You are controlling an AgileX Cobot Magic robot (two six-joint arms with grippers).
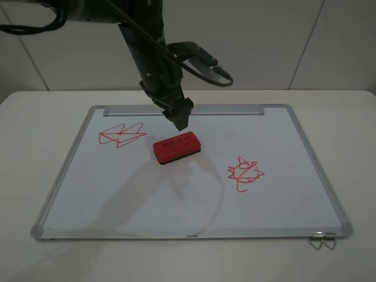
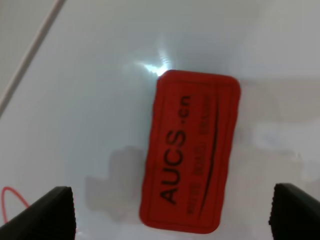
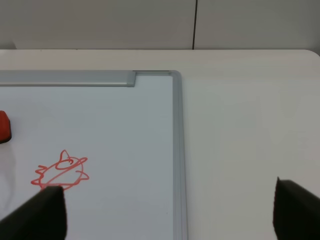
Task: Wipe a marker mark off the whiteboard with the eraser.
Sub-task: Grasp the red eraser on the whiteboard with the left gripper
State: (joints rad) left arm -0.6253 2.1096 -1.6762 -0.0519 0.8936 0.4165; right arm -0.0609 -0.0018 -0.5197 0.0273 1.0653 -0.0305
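Note:
The red eraser lies flat near the middle of the whiteboard, lettering up. The zigzag marker mark is just to its left, about an eraser's length away. My left gripper hangs a little above the eraser's far edge. In the left wrist view the eraser lies between the widely spread fingertips, untouched, and a bit of the mark shows beside one fingertip. My right gripper is open over the board's right part, with only the eraser's end in its view.
A round bug-like red scribble sits on the board's right half, also in the right wrist view. The grey tray strip runs along the far edge. Metal clips lie at the near right corner. White table surrounds the board.

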